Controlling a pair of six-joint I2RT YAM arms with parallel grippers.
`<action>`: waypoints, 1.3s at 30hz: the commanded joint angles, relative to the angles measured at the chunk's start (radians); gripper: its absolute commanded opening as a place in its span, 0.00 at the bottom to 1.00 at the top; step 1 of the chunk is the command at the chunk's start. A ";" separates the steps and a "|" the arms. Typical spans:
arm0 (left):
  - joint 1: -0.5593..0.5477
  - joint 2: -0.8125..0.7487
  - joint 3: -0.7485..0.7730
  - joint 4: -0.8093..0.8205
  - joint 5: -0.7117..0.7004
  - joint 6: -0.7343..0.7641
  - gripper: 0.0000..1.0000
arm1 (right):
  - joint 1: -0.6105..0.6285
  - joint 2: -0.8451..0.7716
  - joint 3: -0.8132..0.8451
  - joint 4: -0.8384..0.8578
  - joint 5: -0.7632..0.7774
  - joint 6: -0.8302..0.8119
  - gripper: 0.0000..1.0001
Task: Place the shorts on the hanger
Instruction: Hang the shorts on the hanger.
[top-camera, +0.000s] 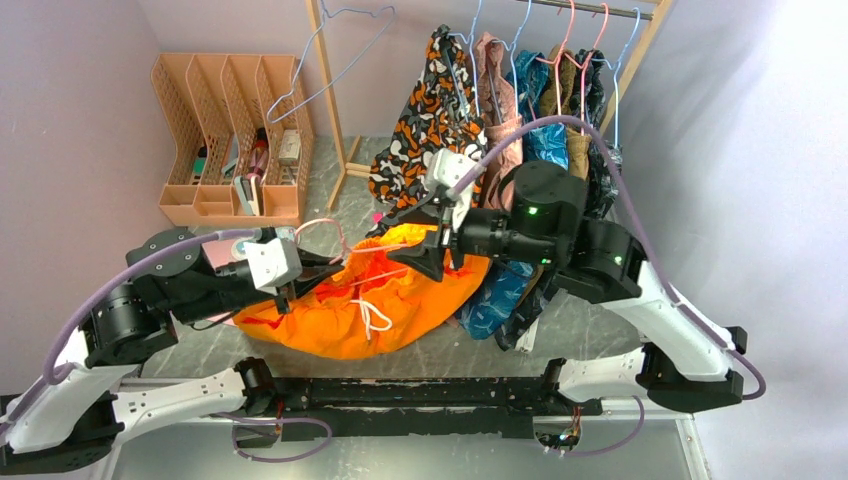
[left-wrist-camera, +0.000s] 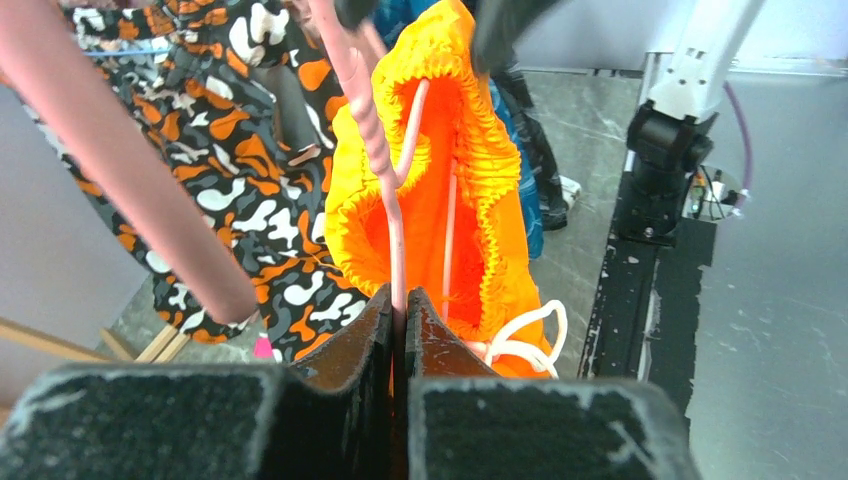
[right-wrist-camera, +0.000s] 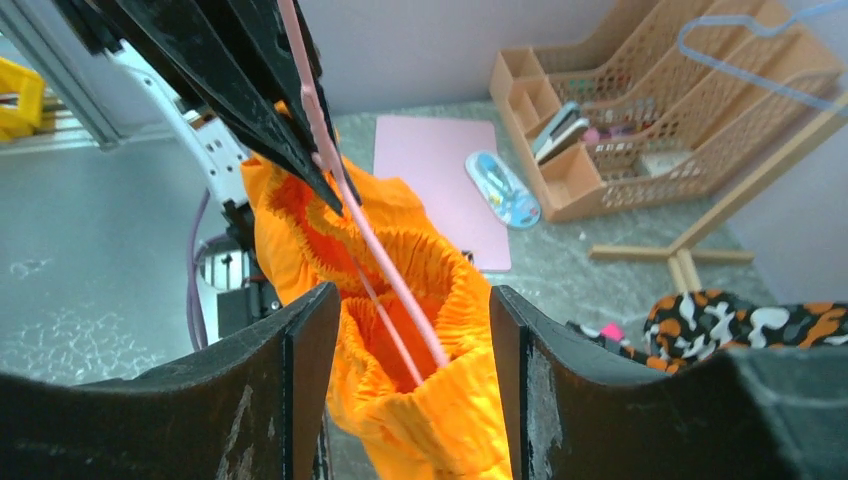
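The bright orange shorts (top-camera: 370, 305) hang over the thin pink hanger (top-camera: 322, 226) high above the table, with the white drawstring (top-camera: 375, 318) dangling. My left gripper (top-camera: 335, 270) is shut on the hanger's wire (left-wrist-camera: 398, 240). The hanger runs into the gathered waistband (left-wrist-camera: 480, 170). My right gripper (top-camera: 427, 258) is open. Its fingers (right-wrist-camera: 310, 340) stand on either side of the far end of the shorts (right-wrist-camera: 455, 410), where the hanger (right-wrist-camera: 385, 250) enters the fabric. They do not squeeze it.
A peach desk organizer (top-camera: 230, 135) stands at the back left. A wooden rack (top-camera: 330, 90) holds a light-blue hanger (top-camera: 340, 60), the orange-black-white patterned garment (top-camera: 430, 110) and other clothes. A blue garment (top-camera: 500, 295) lies under my right arm. A pink mat (right-wrist-camera: 440, 180) lies on the table.
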 joint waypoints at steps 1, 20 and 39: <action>0.002 -0.017 0.019 0.041 0.127 0.014 0.07 | 0.001 -0.009 0.113 -0.071 -0.064 -0.060 0.60; 0.000 0.007 0.069 0.013 0.225 0.024 0.07 | 0.007 0.117 0.115 -0.077 -0.372 -0.033 0.53; 0.002 -0.074 0.119 -0.051 -0.017 -0.027 0.77 | 0.004 0.069 0.094 0.022 -0.142 0.041 0.00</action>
